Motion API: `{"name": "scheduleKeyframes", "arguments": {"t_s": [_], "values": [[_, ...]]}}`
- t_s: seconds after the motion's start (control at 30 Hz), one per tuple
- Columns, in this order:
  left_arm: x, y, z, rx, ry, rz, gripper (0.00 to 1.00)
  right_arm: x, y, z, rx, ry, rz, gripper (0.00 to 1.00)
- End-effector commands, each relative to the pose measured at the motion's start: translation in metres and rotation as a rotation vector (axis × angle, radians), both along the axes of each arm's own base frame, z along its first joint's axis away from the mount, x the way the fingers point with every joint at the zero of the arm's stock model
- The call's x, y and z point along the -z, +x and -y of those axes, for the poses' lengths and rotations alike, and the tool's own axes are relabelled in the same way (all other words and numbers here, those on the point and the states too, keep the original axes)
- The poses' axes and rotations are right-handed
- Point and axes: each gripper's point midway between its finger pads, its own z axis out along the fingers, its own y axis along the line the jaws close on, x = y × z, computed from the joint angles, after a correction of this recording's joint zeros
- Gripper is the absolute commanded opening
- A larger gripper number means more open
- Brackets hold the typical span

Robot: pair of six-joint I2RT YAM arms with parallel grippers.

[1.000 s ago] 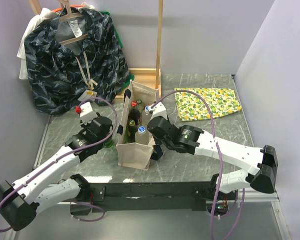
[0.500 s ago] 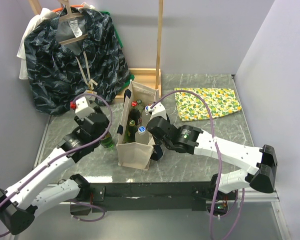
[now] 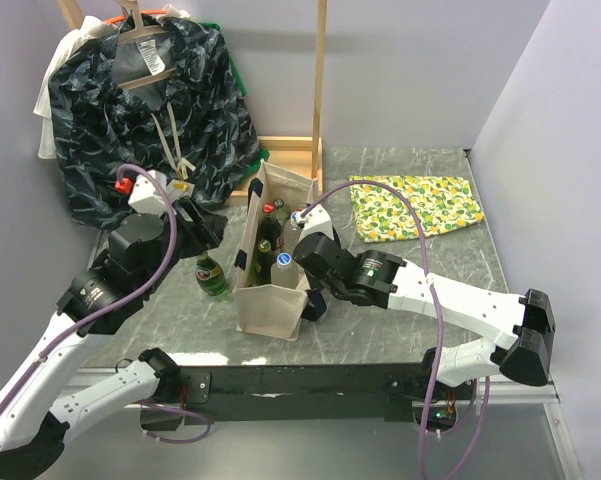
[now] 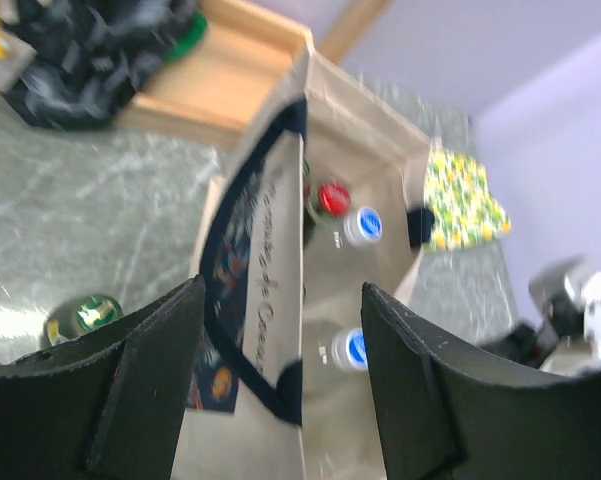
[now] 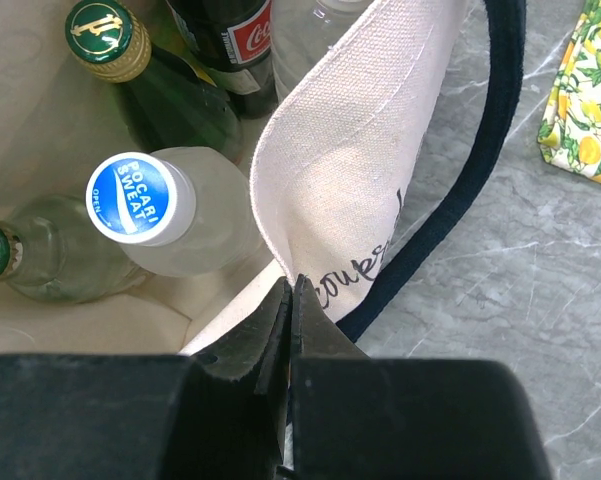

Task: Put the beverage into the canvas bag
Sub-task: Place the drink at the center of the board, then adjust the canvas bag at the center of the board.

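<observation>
Pale lavender walls (image 3: 410, 70) enclose a grey-green marbled table (image 3: 460, 255) under even, soft light. A light wooden frame (image 3: 320, 90) stands at upper centre. A dark patterned garment (image 3: 130, 130) hangs at upper left, and a lemon-print cloth (image 3: 415, 205) lies flat at upper right.

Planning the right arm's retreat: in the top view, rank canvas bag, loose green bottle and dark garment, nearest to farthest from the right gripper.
1. canvas bag: rim pinched by the right gripper.
2. green bottle: on the table, left of the bag.
3. dark garment: hanging at the far left.
</observation>
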Motion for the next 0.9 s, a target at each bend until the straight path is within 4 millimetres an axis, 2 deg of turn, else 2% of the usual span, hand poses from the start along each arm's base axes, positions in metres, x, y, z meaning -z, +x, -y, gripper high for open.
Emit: {"name": "scheduleKeyframes", "arguments": {"t_s": [0.0, 0.1, 0.43, 0.6, 0.77, 0.87], "values": [[0.007, -0.02, 0.017, 0.152, 0.011, -0.048, 0.68, 0.014, -0.011, 0.0, -0.036, -0.023, -0.051, 0.0], [0.008, -0.028, 0.023, 0.205, 0.001, -0.051, 0.68, 0.015, -0.011, 0.0, -0.034, -0.025, -0.05, 0.0], [0.044, -0.057, 0.032, 0.343, 0.037, -0.195, 0.68, 0.017, -0.008, -0.004, -0.016, -0.018, -0.053, 0.0], [0.057, -0.075, 0.042, 0.425, -0.011, -0.247, 0.67, 0.022, -0.009, -0.005, -0.014, -0.015, -0.065, 0.0], [0.051, -0.079, 0.057, 0.492, -0.089, -0.21, 0.68, 0.028, -0.011, -0.004, -0.015, -0.025, -0.074, 0.0], [0.055, -0.078, 0.064, 0.515, -0.102, -0.217, 0.68, 0.028, -0.011, -0.004, -0.017, -0.027, -0.074, 0.0]]}}
